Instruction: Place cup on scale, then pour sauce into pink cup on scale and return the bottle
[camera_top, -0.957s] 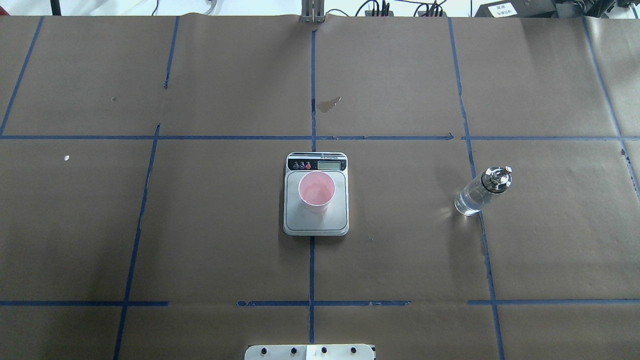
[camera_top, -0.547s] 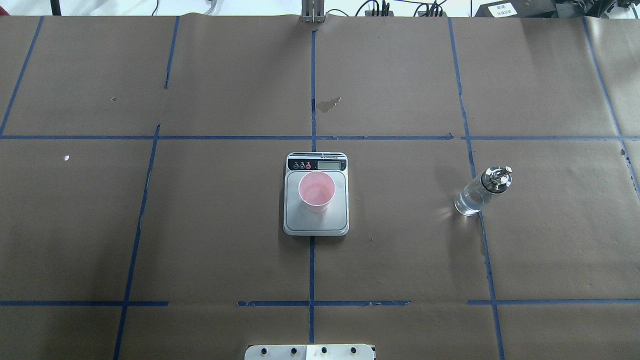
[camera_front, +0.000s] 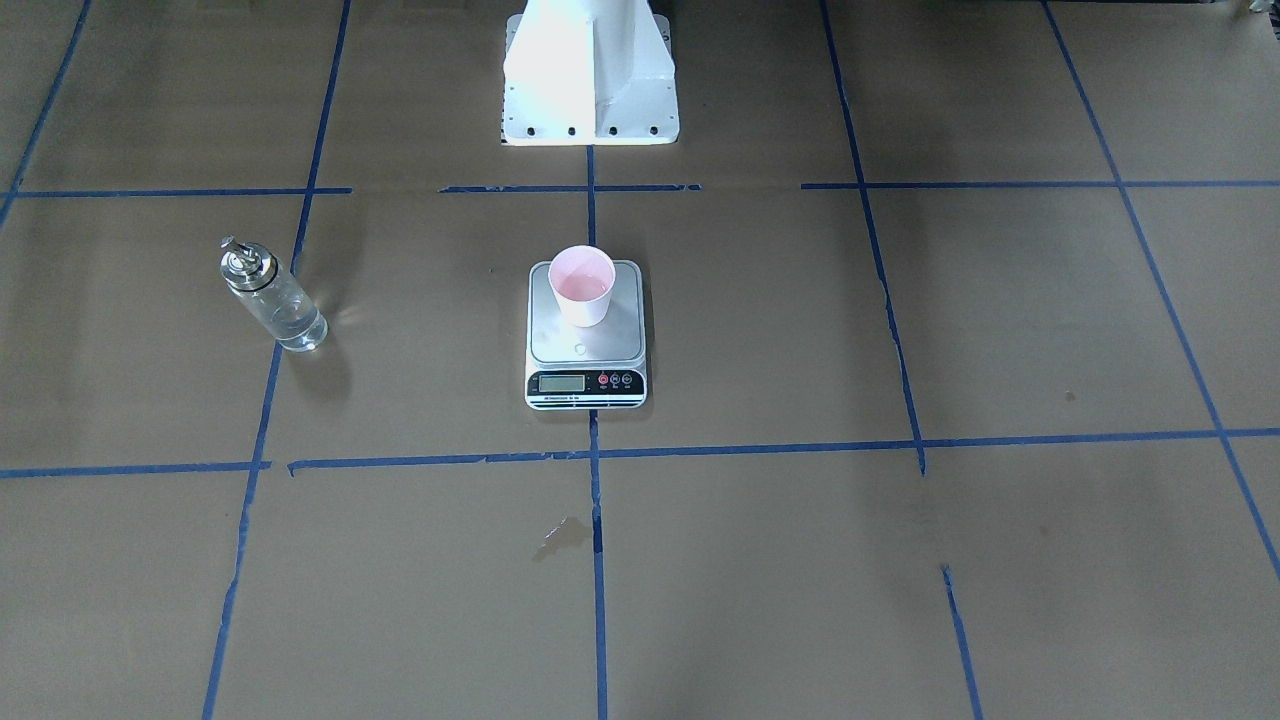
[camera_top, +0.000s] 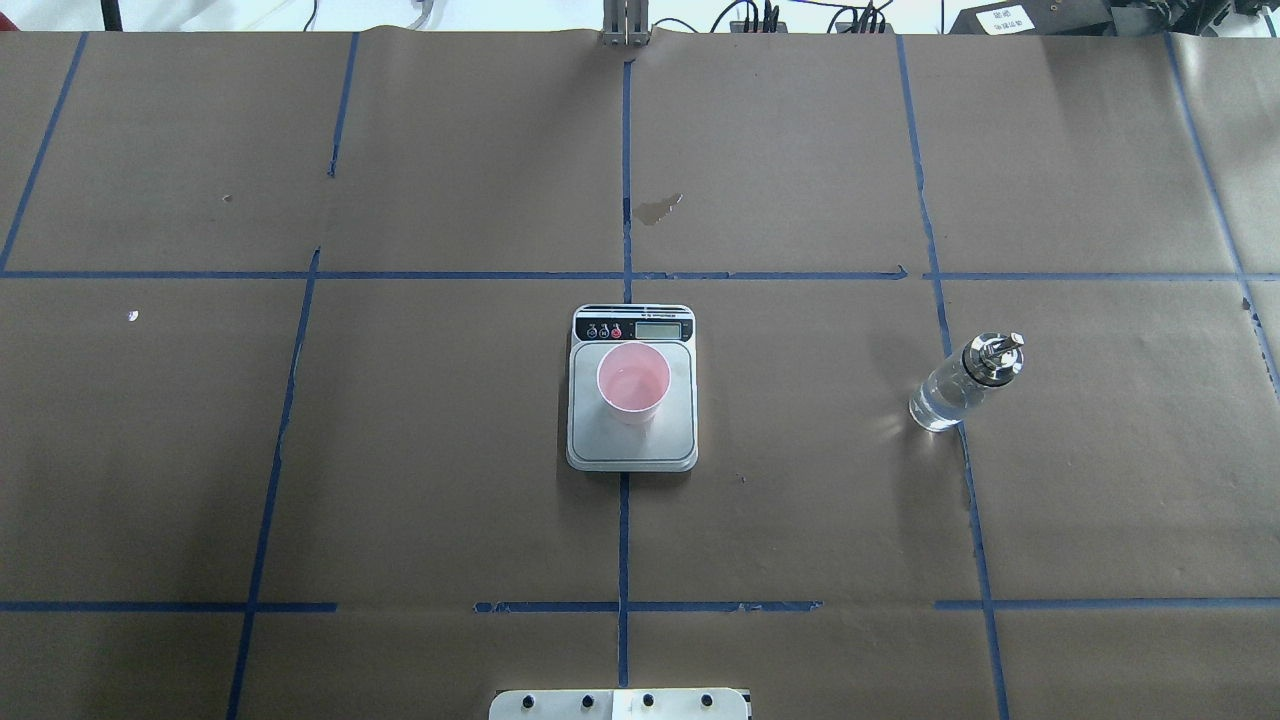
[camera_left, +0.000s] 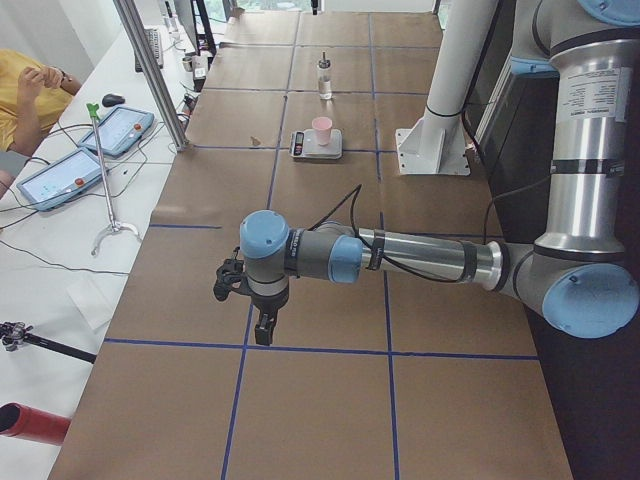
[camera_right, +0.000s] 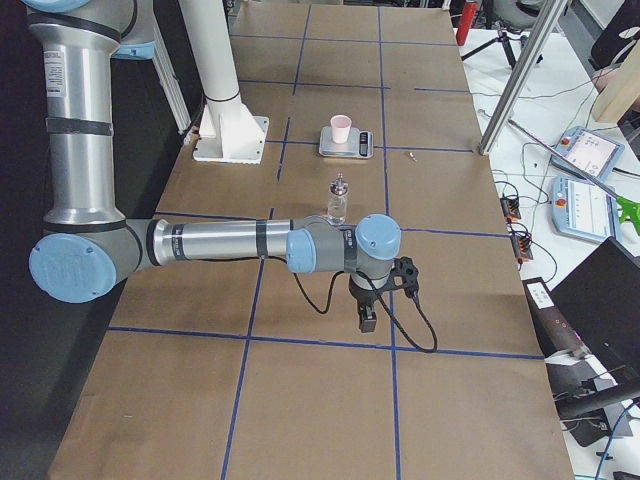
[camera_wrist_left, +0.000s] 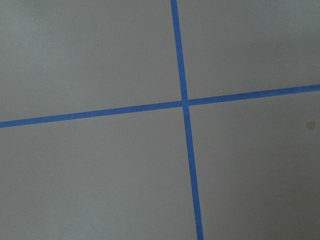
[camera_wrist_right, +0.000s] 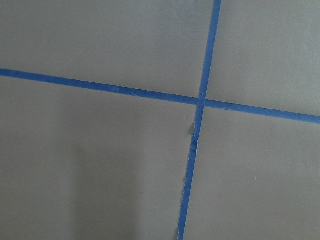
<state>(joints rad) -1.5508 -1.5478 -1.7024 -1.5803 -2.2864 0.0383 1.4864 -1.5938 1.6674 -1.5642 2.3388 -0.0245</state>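
Nothing has moved: pink cup on kitchen scale, glass bottle well apart from it; task looks done. Left end effector and right end effector: cannot tell their opening.

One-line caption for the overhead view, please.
Cup on the scale at table centre; bottle standing apart on the robot's right.
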